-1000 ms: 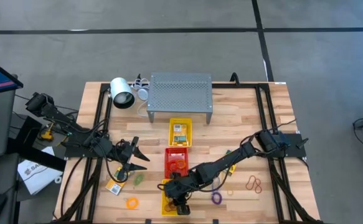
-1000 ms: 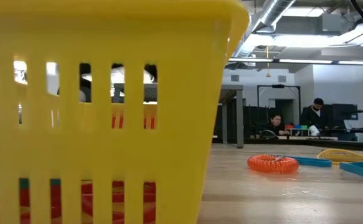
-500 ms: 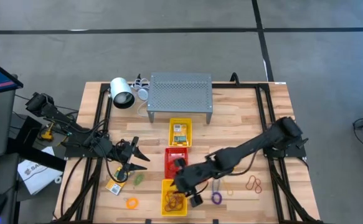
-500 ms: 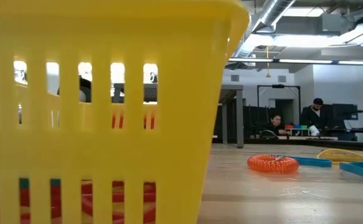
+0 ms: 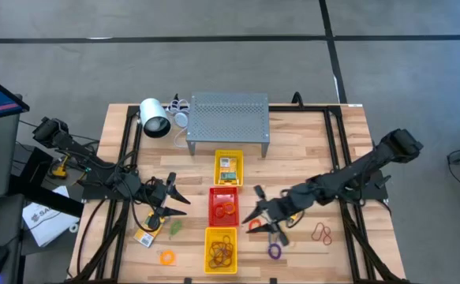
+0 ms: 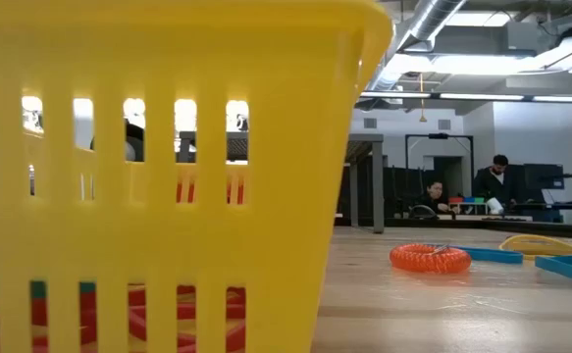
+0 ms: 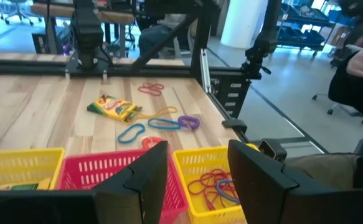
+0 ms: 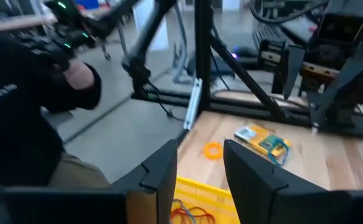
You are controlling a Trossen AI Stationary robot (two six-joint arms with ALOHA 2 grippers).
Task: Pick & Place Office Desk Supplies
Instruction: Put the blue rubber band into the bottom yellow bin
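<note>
From above, your right gripper hangs open and empty just right of the red tray; the left gripper waits open at left. Bands lie in the near yellow tray. Your left wrist view shows those bands too.

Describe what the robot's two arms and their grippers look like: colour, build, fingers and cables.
Both arms are dark, slender and jointed, reaching in from black frames at the table's sides. The left gripper and right gripper each carry two dark, tapering fingers; the wrist views show them as flat, angular black fingers. Black cables trail beside the left arm. No markings can be made out.
</note>
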